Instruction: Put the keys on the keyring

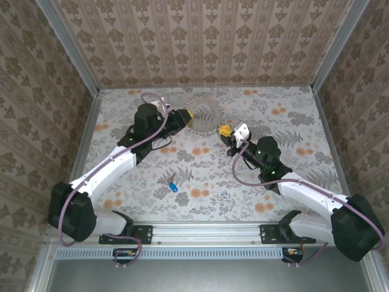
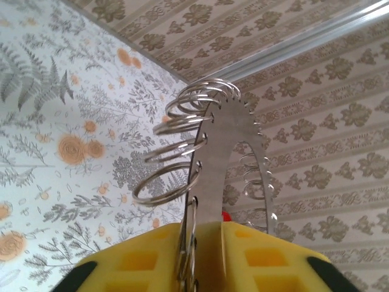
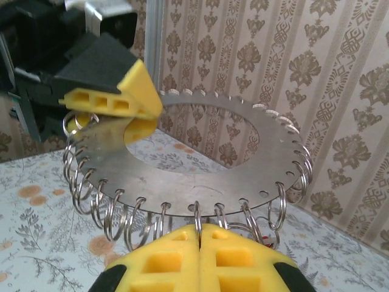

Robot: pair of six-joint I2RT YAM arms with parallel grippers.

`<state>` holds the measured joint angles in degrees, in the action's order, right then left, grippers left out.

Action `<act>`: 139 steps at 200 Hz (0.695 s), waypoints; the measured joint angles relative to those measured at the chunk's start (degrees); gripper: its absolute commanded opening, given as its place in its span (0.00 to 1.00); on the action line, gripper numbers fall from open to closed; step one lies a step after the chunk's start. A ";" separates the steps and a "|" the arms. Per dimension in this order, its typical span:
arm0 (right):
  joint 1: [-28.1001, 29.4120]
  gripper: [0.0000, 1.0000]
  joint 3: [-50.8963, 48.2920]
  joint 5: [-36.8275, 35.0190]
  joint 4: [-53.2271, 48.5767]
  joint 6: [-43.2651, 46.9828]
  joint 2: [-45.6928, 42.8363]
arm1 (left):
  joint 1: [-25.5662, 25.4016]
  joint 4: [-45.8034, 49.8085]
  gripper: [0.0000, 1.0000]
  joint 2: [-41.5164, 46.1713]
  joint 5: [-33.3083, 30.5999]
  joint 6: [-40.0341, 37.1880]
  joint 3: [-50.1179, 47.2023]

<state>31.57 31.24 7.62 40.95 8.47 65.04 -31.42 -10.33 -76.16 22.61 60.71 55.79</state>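
a: while both arms are busy at it, where does the keyring [image 1: 213, 125] sit?

b: item one, keyring: a flat silvery plate with a toothed rim, hung all round with wire loops. it's at twelve o'clock of the table [image 1: 273, 182] centre and looks lifted clear of the cloth.

a: and the grips?

b: item two, left gripper [image 1: 188, 114]: at the plate's nine o'clock edge, one yellow finger on either face. i cannot tell whether it is clamped or only straddling. item three, right gripper [image 1: 226, 130]: at the plate's four o'clock edge, pads pressed flat together with one wire loop running into the seam. clenched on the keyring by that loop, i'd say.

a: keys?

b: item four, blue key [image 1: 173, 185]: flat on the table at seven o'clock of the keyring, well apart from it, with neither gripper near it. no loop i can make out carries a key. a red speck [image 2: 226, 215] shows behind the plate in the left wrist view, too small to name.

a: progress, then?

b: early, by my reckoning. the ring is presented, nothing visibly threaded, and the blue key is yet to be fetched and fed on.
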 measured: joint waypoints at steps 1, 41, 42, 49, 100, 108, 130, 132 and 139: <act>-0.02 0.00 0.02 0.00 0.00 -0.07 0.00 | 0.00 0.00 0.30 -0.04 -0.02 0.13 -0.02; -0.24 0.00 0.85 0.61 0.55 -1.42 0.61 | -0.42 0.00 0.27 -1.95 -0.22 2.38 -0.70; -0.24 0.00 0.87 0.61 0.55 -1.42 0.61 | -0.44 0.00 0.27 -1.97 -0.20 2.40 -0.70; -0.24 0.00 0.87 0.61 0.50 -1.36 0.72 | -0.42 0.00 0.27 -2.08 -0.17 2.64 -0.70; -0.79 0.00 0.96 0.92 0.48 -0.63 0.85 | -0.79 -0.02 0.49 -2.64 -0.35 2.56 -1.57; -1.46 0.00 1.09 1.90 0.31 -0.87 0.98 | -1.01 0.04 0.52 -2.64 -0.63 2.51 -2.29; -4.35 0.00 2.71 5.81 -1.97 -1.38 2.01 | -1.70 0.44 0.67 -2.60 -1.57 1.66 -4.96; -4.59 0.00 2.84 6.23 -2.27 -1.38 2.12 | -1.79 0.52 0.68 -2.60 -1.73 1.66 -5.22; -5.38 0.00 3.37 7.69 -3.41 -1.40 2.47 | -1.97 0.70 0.70 -2.54 -1.99 1.20 -5.99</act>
<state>26.20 34.61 15.31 37.54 7.07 67.51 -33.39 -9.63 -78.70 20.62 61.91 49.80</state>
